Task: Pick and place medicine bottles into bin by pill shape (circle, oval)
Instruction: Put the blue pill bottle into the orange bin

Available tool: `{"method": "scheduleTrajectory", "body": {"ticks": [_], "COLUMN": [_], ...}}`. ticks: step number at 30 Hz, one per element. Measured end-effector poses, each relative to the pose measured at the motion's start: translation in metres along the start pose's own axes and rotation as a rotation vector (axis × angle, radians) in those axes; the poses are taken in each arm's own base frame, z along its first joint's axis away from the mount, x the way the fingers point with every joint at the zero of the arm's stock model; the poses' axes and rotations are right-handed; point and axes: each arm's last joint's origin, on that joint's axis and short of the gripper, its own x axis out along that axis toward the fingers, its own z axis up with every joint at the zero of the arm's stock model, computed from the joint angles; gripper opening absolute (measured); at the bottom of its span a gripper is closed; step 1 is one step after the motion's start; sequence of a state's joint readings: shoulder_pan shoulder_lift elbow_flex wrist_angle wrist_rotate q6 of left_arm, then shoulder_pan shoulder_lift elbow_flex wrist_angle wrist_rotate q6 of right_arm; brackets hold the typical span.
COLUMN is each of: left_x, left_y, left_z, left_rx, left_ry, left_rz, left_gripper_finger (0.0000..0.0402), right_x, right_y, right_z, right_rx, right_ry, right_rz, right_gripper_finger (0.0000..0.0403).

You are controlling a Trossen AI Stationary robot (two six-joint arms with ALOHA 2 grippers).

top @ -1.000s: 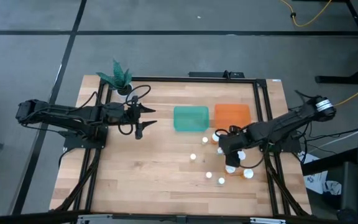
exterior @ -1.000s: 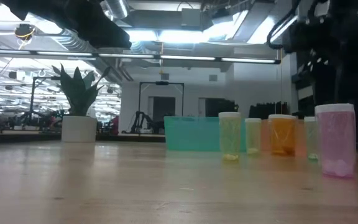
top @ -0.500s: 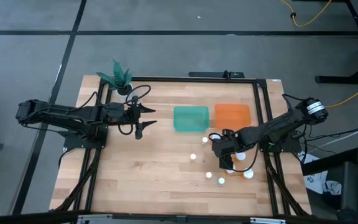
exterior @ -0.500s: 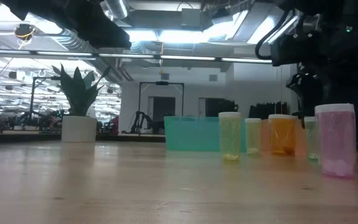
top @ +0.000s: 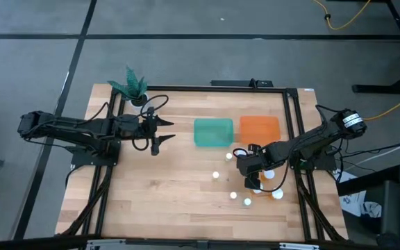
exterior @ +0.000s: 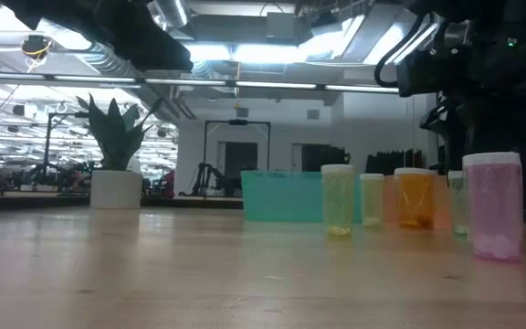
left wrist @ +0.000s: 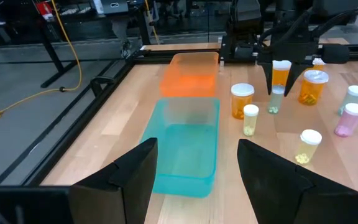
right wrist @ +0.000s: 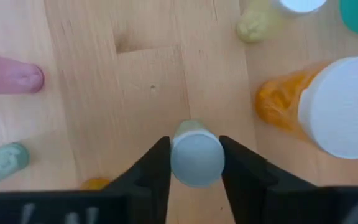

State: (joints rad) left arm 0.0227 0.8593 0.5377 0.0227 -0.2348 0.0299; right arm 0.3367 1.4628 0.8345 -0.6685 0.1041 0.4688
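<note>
1. The right tool (right wrist: 194, 142) stands narrow, its two fingers (right wrist: 156, 163) pressed against the white cap of a small pale-green medicine bottle (right wrist: 196, 160) that stands upright on the worktop (top: 172, 187), in front of the orange bin (top: 259, 127).
2. Close around that bottle are an orange bottle with a wide cap (right wrist: 328, 112), a yellow one (right wrist: 263, 18), a pink one (right wrist: 8, 76) and a greenish one (right wrist: 2, 163). None touches the held one.
3. The left tool (top: 162, 133) hovers well apart, beside the teal bin (top: 213, 132), with its fingers spread and nothing between them.
4. A potted plant (top: 132, 87) stands at the far left corner.
5. From above, the right arm covers the held bottle and part of the cluster. In the low view one bottle (exterior: 457, 201) is half hidden behind the pink one (exterior: 493, 206).
6. Count: two bins, both with no bottle in them. The left wrist view shows nine bottles: four orange, two yellow, two pale green, one pink.
</note>
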Motion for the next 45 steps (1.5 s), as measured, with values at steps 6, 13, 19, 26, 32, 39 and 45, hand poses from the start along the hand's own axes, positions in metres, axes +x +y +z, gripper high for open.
{"method": "scheduleTrajectory", "body": {"ticks": [6, 13, 19, 26, 32, 39, 45], "left_x": [0.0, 0.0, 0.0, 0.0, 0.0, 0.0, 0.0], "left_y": [0.0, 0.0, 0.0, 0.0, 0.0, 0.0, 0.0], "left_z": [0.0, 0.0, -0.001, -0.001, -0.001, -0.001, -0.001], "left_rx": [0.0, 0.0, 0.002, 0.002, 0.002, 0.002, 0.002], "left_ry": [0.001, 0.004, 0.007, 0.008, 0.008, 0.01, 0.01], "left_rz": [0.0, 0.0, -0.001, 0.0, 0.0, 0.0, 0.0], "left_gripper_finger": [0.0214, 0.0214, 0.0214, 0.0214, 0.0214, 0.0214, 0.0214], "right_x": [-0.01, -0.072, -0.118, -0.112, -0.092, -0.05, -0.03], "right_y": [0.001, 0.003, -0.021, -0.09, -0.153, -0.188, -0.192], "right_z": [0.0, 0.023, 0.047, 0.059, 0.045, 0.017, 0.008], "right_rx": [-0.008, -0.145, -0.214, -0.12, 0.012, 0.098, 0.105], "right_ry": [0.023, -0.057, -0.16, -0.08, -0.025, -0.02, -0.054], "right_rz": [0.062, 0.048, -0.183, -0.309, -0.197, -0.115, -0.121], "right_gripper_finger": [0.0113, 0.0113, 0.0113, 0.0113, 0.0113, 0.0113, 0.0114]}}
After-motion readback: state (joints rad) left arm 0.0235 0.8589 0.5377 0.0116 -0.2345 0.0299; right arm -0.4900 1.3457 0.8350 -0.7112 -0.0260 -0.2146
